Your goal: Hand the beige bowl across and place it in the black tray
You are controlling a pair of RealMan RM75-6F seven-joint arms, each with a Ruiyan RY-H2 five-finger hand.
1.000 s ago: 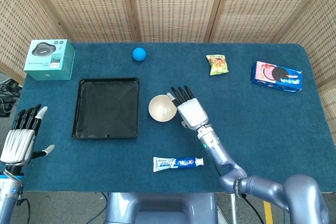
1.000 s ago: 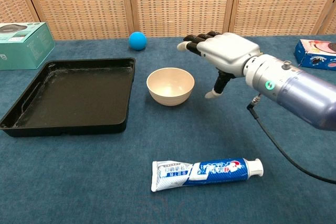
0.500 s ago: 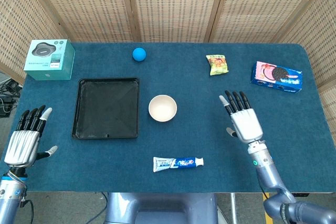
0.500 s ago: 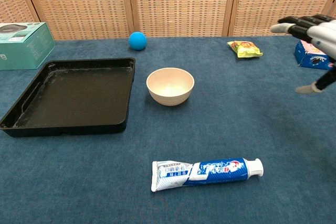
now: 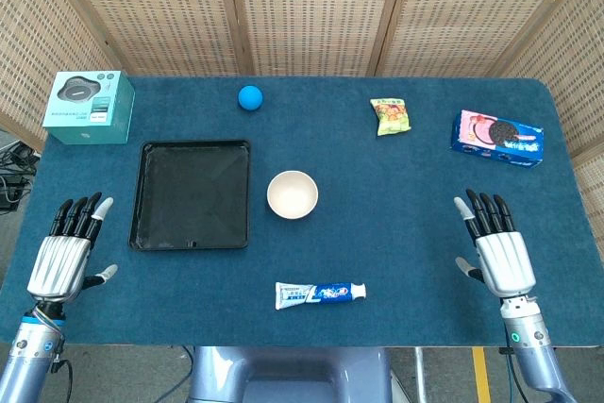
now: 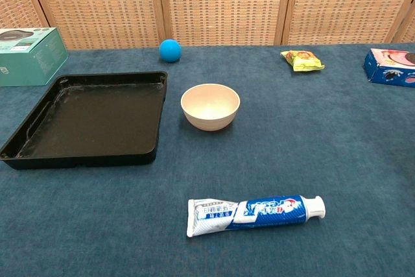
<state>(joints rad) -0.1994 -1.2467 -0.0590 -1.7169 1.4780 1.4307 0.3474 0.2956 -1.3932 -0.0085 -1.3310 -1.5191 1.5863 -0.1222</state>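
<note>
Pulled back from the beige bowl (image 5: 293, 194), my right hand (image 5: 497, 254) now rests far out over the right end of the counter (image 5: 415, 195), where a second ago it was right against the bowl's rim. Its fingers (image 5: 481, 213) are spread apart and hold nothing. My left hand (image 5: 64, 257) hovers over the near left corner, fingers apart as well and empty.

The bowl stands upright on the counter, just beside the black tray (image 5: 192, 193) on its right side, not touching it. From my left fingers it sits ahead and across, beyond the tray; from my right fingers it is well off to the left.

As I judge it, the bowl has been set down mid-counter and the pick-up falls to my left hand. To do it well I should reach over or around the tray rather than drag across its raised wall, come down on the bowl's near rim with the thumb inside and the others outside, and pinch firmly, since a smooth rounded bowl may slip. The toothpaste tube (image 5: 320, 293) lies nearer me, out of that path. Then a short lift and a flat set-down inside the tray.
</note>
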